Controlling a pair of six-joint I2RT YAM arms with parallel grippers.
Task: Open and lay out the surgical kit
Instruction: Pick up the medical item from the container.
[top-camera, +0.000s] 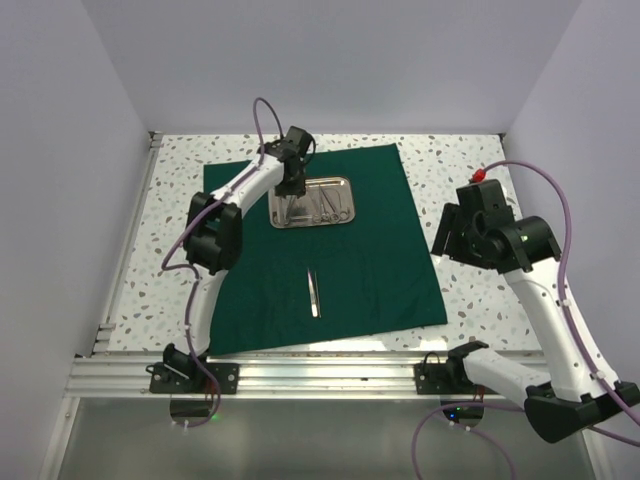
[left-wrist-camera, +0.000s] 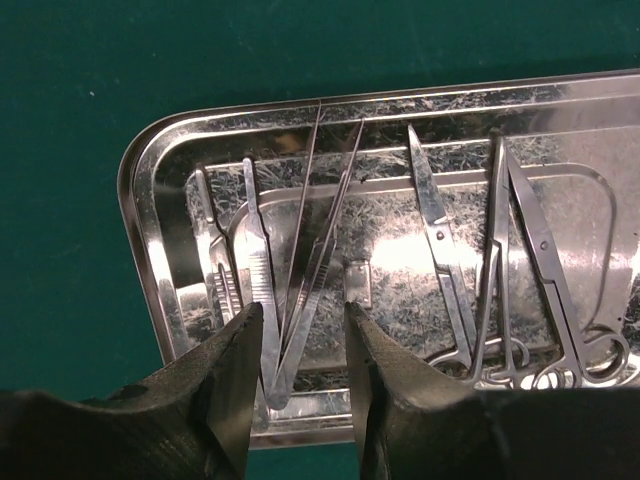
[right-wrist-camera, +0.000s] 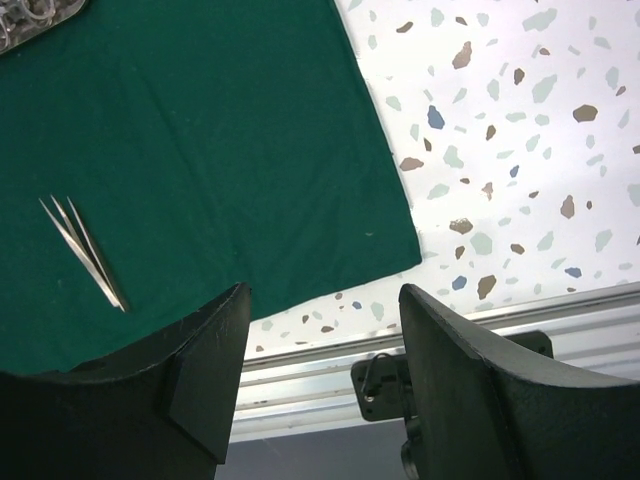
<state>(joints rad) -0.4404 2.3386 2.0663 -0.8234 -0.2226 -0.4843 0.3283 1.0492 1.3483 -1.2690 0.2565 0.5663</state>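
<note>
Our left pincer (left-wrist-camera: 300, 345) straddles the tweezers (left-wrist-camera: 300, 320) in the tray (left-wrist-camera: 140, 190), half open, gripping nothing; we should close squarely, then lift straight. Our right pincer (right-wrist-camera: 322, 330) gapes empty.

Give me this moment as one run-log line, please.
left pincer: open, astride silver tweezers in shiny rectangular steel tray | right pincer: open, empty | dark green cloth: spread, second silver tweezers on it
</note>
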